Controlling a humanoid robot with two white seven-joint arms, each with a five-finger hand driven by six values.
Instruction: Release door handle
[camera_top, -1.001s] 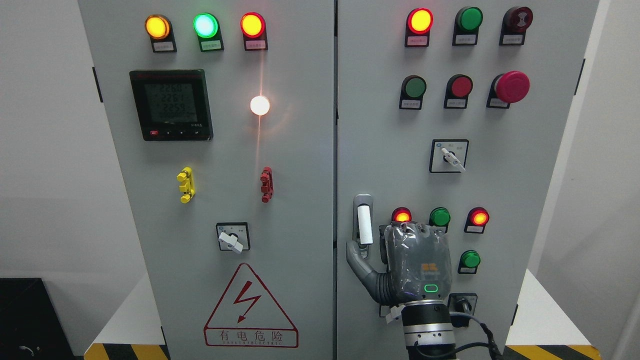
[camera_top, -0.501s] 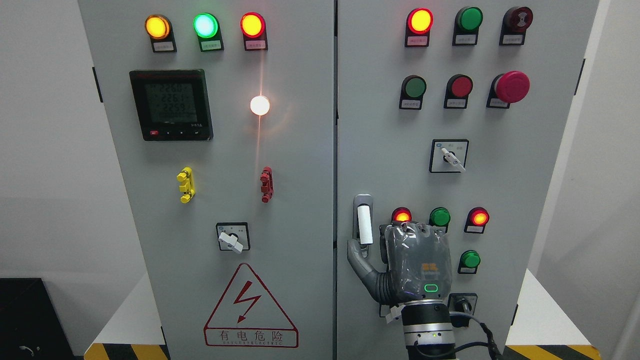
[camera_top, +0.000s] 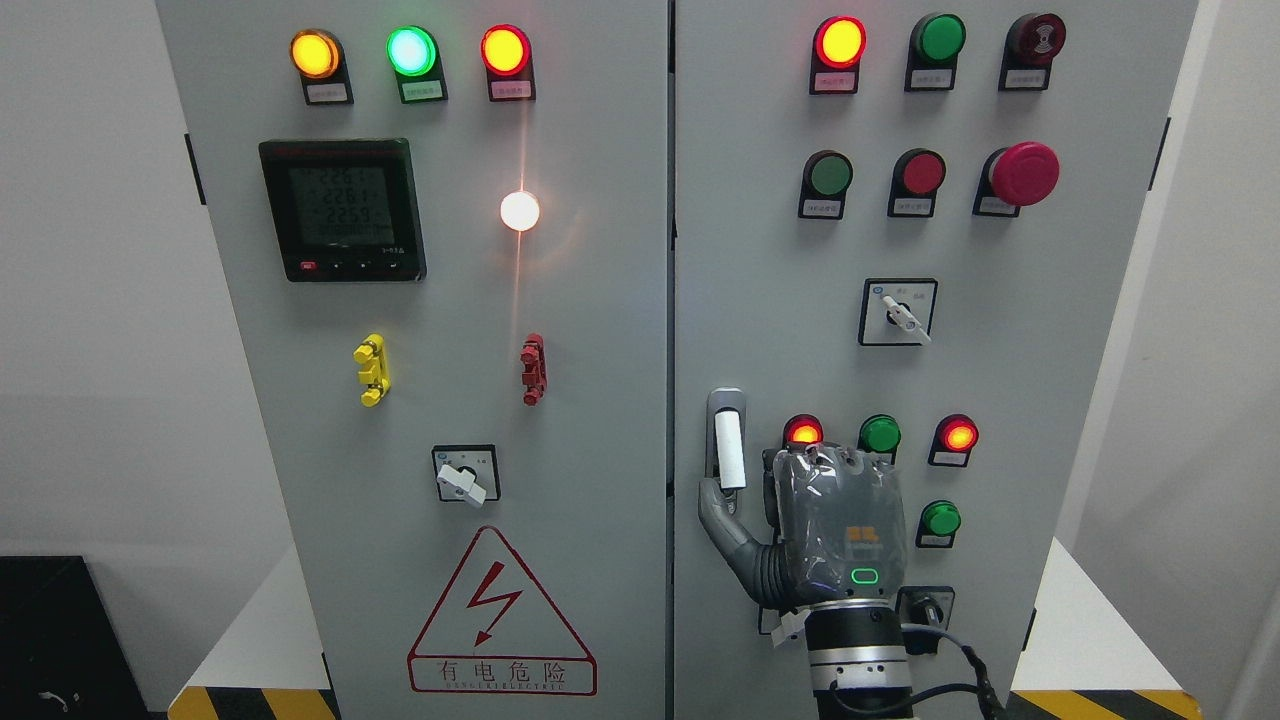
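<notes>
R hand (camera_top: 830, 525) by door handle (camera_top: 728, 445), thumb under it (finger grip can't tell), panel shut.

Your right hand (camera_top: 835, 530) shows its back and thumb, but its other fingers stay mostly hidden. It covers the door handle's (camera_top: 727, 440) lower end. The button labels (camera_top: 828, 82) are too small to read. The cabinet (camera_top: 600, 300) is cut off top and bottom.
</notes>
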